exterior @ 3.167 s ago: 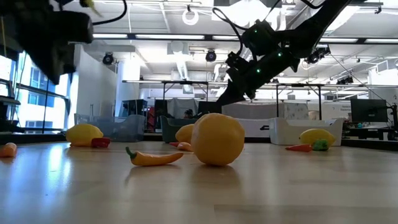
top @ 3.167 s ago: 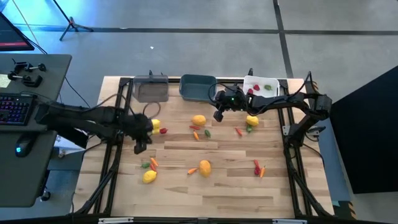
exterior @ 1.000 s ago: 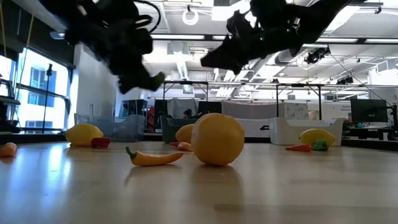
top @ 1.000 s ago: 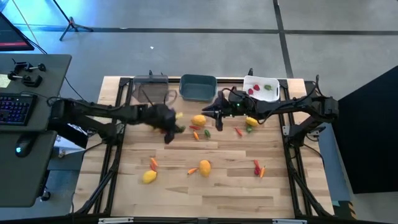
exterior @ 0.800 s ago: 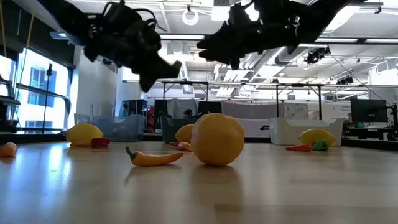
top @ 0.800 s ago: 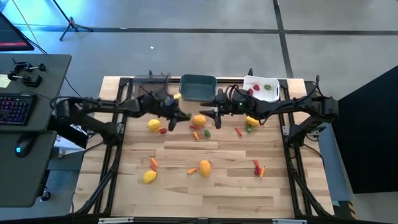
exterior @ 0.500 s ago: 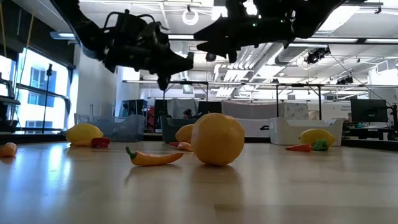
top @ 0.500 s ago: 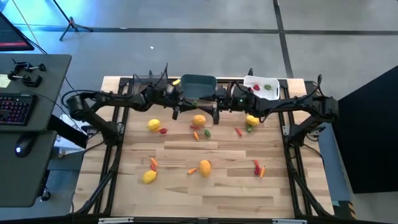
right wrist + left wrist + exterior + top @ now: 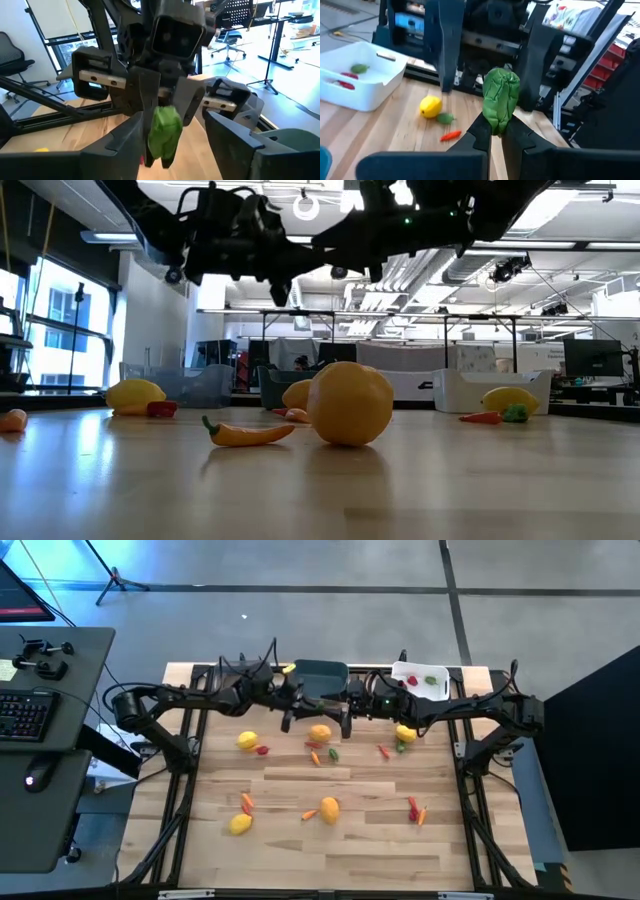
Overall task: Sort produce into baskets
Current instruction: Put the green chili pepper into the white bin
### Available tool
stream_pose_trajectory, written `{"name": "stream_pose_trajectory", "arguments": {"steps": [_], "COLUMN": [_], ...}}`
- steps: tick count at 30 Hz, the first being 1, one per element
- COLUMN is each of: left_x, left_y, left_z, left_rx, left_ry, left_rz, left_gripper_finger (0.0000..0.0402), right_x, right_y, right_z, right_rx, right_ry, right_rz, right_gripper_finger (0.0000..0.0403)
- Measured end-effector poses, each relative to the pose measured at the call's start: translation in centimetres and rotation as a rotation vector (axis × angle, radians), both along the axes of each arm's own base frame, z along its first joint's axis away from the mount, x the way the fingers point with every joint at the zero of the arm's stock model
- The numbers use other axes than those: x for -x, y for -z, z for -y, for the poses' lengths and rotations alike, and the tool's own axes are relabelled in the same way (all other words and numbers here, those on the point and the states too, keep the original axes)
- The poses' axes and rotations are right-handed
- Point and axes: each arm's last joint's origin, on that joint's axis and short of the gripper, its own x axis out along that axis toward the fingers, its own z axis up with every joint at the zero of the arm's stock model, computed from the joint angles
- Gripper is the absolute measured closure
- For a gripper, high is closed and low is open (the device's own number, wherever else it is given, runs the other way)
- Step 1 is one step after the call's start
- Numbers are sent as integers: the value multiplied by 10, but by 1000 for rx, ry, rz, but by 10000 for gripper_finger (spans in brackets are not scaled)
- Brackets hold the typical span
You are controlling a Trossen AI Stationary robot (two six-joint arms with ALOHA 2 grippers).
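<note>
Wooden slatted tabletop (image 9: 330, 850) carries scattered toy produce, with three bins along its far edge. From the left: clear-grey rectangular bin (image 9: 232, 672), largely behind the left arm; dark teal-blue rectangular bin (image 9: 318, 673); white rectangular bin (image 9: 421, 679) holding red and green pieces. Left gripper (image 9: 496, 131) is raised over the table just in front of the teal bin, fingers pinched tight on a crinkled green leafy toy piece (image 9: 500, 98). Right gripper (image 9: 170, 142) faces it from the right at the same height, fingers spread apart on either side of that green piece, not gripping it. On the tabletop lie a yellow lemon-like fruit (image 9: 247, 741) left of centre, an orange round fruit (image 9: 320, 734) below the grippers, and another yellow lemon (image 9: 405, 734) nearer the white bin.
</note>
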Motion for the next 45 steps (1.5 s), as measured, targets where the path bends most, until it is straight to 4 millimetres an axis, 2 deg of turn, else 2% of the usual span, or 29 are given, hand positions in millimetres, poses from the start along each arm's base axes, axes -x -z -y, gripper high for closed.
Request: {"name": "stream_pose_trajectory", "arguments": {"steps": [4,10,14,19,24,28,31,37,43,45], "left_x": [-3,-3,-4,-4,-4,-3,-2,-1,0,3], "left_y": [-7,-7,-4,-1,8,8,12,14,15,20], "left_z": [-1,-1,-1,-2,-2,-2,-2,-2,-2,0], "left_rx": [-1,-1,-45,-122,-141,-185,-223,-255,-265,-273], "left_ry": [-1,-5,-72,-146,-139,-130,-121,-110,-111,-116], "left_rz": [17,17,-15,-43,-102,-115,-138,-161,-150,-134], "left_gripper_finger": [392,392,392,374,329,295,284,289,310,322], "right_x": [0,0,0,2,10,18,35,82,127,138], "right_y": [-2,-4,-3,-1,-9,-12,-18,-16,8,18], "right_z": [0,0,2,12,29,40,52,72,94,103], "right_rx": [21,42,69,82,79,76,63,-39,-241,-314], "right_ry": [-4,-6,1,71,145,175,269,580,856,935], "right_rz": [15,28,22,11,53,31,-42,-321,-611,-673], "right_gripper_finger": [248,333,385,389,386,385,385,385,385,385]}}
